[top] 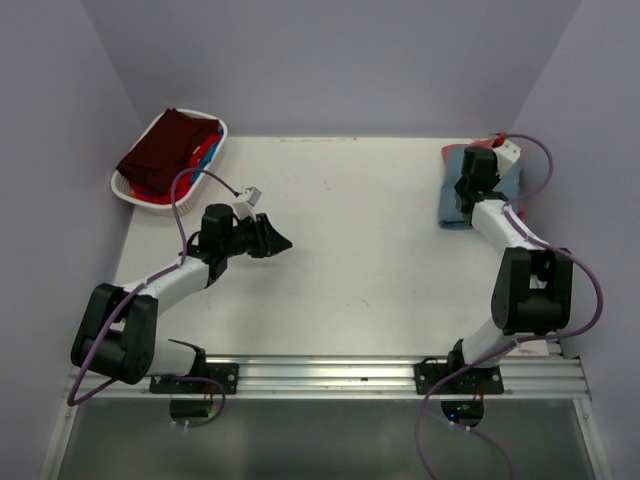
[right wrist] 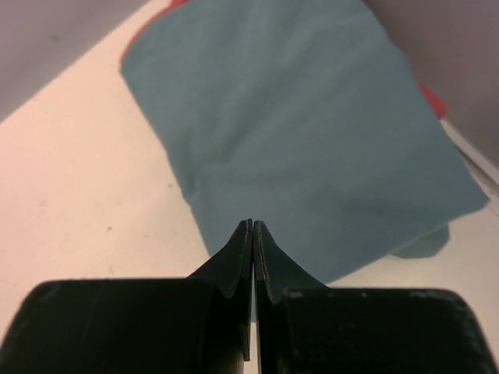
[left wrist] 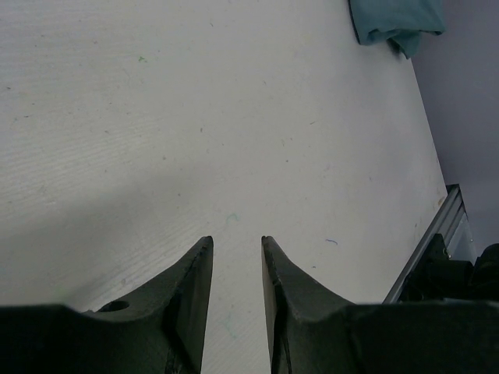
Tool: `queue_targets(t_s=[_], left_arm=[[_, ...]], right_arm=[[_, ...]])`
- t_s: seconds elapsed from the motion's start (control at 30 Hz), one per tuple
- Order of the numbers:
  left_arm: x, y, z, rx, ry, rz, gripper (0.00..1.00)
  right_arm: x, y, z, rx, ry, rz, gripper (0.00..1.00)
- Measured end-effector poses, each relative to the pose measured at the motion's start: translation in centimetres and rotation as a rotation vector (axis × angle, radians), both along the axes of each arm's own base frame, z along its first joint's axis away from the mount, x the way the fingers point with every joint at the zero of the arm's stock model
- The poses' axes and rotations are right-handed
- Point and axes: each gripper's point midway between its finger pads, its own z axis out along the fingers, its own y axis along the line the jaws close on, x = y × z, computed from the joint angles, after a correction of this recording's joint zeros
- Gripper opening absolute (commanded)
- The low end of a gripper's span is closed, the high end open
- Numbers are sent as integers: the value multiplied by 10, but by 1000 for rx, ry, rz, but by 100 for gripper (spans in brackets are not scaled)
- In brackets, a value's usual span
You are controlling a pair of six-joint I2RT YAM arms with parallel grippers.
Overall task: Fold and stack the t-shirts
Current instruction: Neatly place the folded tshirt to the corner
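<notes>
the folded teal-blue t-shirt (right wrist: 296,132) lies at the far right of the worktop (top: 360,260), on top of a red t-shirt (right wrist: 431,100) of which only slivers show at its edges. the right fingers (right wrist: 253,224) are pressed together with no cloth between them, tips over the near edge of that stack. the left fingers (left wrist: 236,243) hang over bare worktop left of centre, slightly parted and empty, pointing right. the unfolded shirts sit in the white basket (top: 125,188) at the far left corner, a dark maroon t-shirt (top: 165,150) on top, its long axis running from near left to far right. the left arm is much the nearer, so the next pick looks like its job, but the basket lies behind and to the far left of its fingers, so it would need to swing round. below the maroon one only strips of red and blue cloth peek out; how many shirts lie there is hidden.
</notes>
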Motion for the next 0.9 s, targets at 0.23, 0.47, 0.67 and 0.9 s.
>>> queue_targets(t_s=[0.23, 0.47, 0.67, 0.9], left_arm=[[0, 0, 0, 0, 0, -1, 33], [0, 0, 1, -1, -2, -1, 32], [0, 0, 5, -4, -15, -1, 31], [0, 0, 5, -5, -15, 0, 29]], right_arm=[[2, -38, -59, -62, 230, -161, 0], [11, -72, -115, -67, 437, -268, 0], [16, -83, -108, -41, 447, -289, 0], [41, -80, -88, -21, 411, -187, 0]])
